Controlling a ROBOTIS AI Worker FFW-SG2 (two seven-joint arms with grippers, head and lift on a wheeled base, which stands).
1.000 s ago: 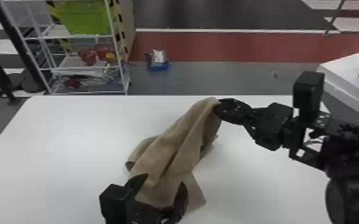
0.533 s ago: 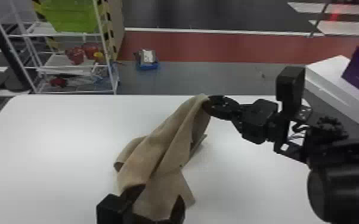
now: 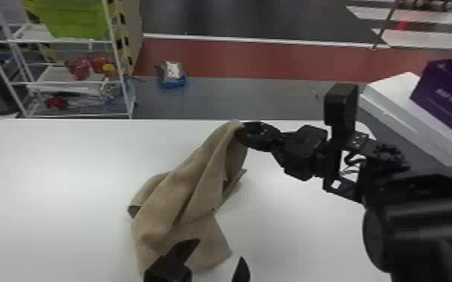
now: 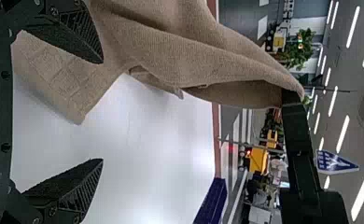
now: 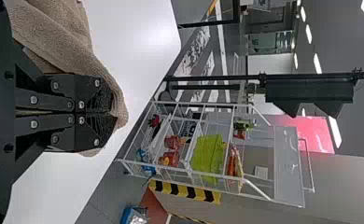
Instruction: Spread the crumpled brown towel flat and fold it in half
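Note:
The brown towel (image 3: 184, 191) hangs in folds from my right gripper (image 3: 246, 135), its lower part spread toward the table's near side. In the right wrist view my right gripper (image 5: 110, 113) is shut on a bunched end of the towel (image 5: 63, 37). At the bottom of the head view my left gripper (image 3: 219, 251) stands open beside the towel's near corner. Seen from the left wrist, my left gripper (image 4: 101, 112) has its fingers wide apart, one of them overlapping the towel (image 4: 171, 56), with nothing clamped between them.
The white table (image 3: 48, 180) extends on both sides of the towel. Beyond it at the left stands a white wire rack (image 3: 75, 82) with a green bin (image 3: 75, 18). A purple box (image 3: 446, 97) rests on a white box (image 3: 398, 112) at the right.
The head view has shifted, with the scene sliding left in it. My left gripper sits lower in that view, farther from the towel's middle. The right one still holds the towel's raised end.

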